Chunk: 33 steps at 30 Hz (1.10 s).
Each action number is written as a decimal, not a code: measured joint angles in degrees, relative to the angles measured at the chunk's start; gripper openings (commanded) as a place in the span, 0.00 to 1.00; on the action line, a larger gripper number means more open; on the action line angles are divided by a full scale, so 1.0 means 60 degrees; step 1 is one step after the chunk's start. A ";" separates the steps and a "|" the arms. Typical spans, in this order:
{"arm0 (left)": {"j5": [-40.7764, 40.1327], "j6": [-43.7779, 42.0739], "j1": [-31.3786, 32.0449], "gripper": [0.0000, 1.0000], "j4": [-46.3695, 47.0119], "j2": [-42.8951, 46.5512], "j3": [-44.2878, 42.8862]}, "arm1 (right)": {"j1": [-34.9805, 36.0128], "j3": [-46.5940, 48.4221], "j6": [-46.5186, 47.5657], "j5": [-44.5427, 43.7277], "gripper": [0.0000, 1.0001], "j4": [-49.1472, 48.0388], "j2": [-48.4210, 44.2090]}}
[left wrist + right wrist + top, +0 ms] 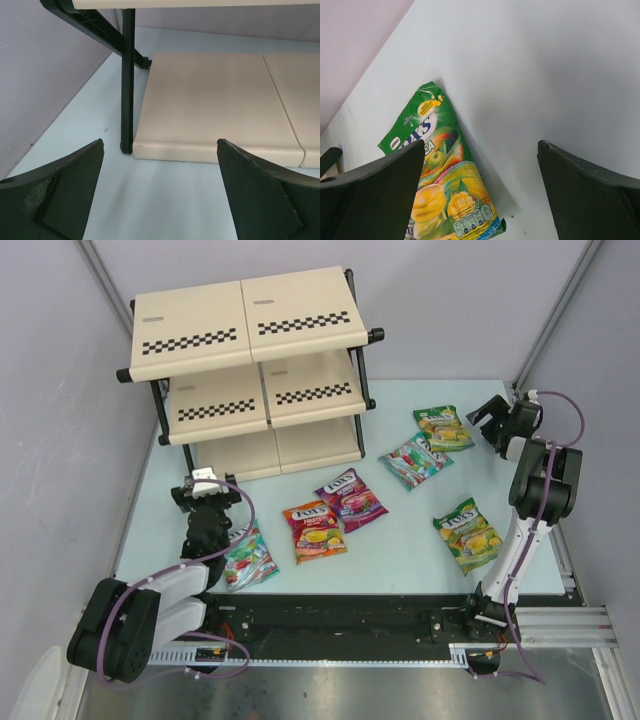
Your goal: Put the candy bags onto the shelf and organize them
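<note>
1. While none of the candy bags sits on the shelf yet, all six lie flat on the bench. A purple-pink bag and a red-orange bag are in the middle. A far teal bag and a near green-yellow bag are to the right. A near teal bag lies beside the left arm.
2. The left fingers are spread and hold nothing, facing the shelf's lowest panel and black post.
3. The right fingers are spread too and empty. They hang above the far green-yellow bag, which lies toward one finger rather than centred.
4. Closing from here would likely catch only the bag's edge, and the glossy film could slip free in transit.
5. Because that bag lies flat, the fingers may scrape the bench and push it instead of lifting it.
6. The near teal bag seems partly under the left arm, though the overhead view is unclear. A sweep there could drag it.
</note>
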<state>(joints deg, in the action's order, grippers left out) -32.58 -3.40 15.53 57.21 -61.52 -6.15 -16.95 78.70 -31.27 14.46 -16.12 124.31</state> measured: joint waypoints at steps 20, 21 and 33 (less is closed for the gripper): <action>0.0073 0.0000 0.0000 1.00 -0.0138 -0.0062 -0.0015 | 0.0317 0.0055 -0.0026 0.0780 0.69 0.0550 0.0033; 0.0073 0.0000 0.0000 1.00 -0.0138 -0.0062 -0.0015 | 0.0317 0.0055 -0.0044 0.0834 0.68 0.0572 0.0033; 0.0208 0.0000 0.0000 1.00 -0.0164 -0.0186 -0.0058 | 0.0379 -0.0011 -0.0470 0.1326 0.38 0.1246 0.0033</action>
<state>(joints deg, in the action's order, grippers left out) -31.33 -3.40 15.53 56.23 -62.63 -6.50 -14.68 78.63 -34.09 22.41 -8.64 124.51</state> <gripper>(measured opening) 0.996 0.417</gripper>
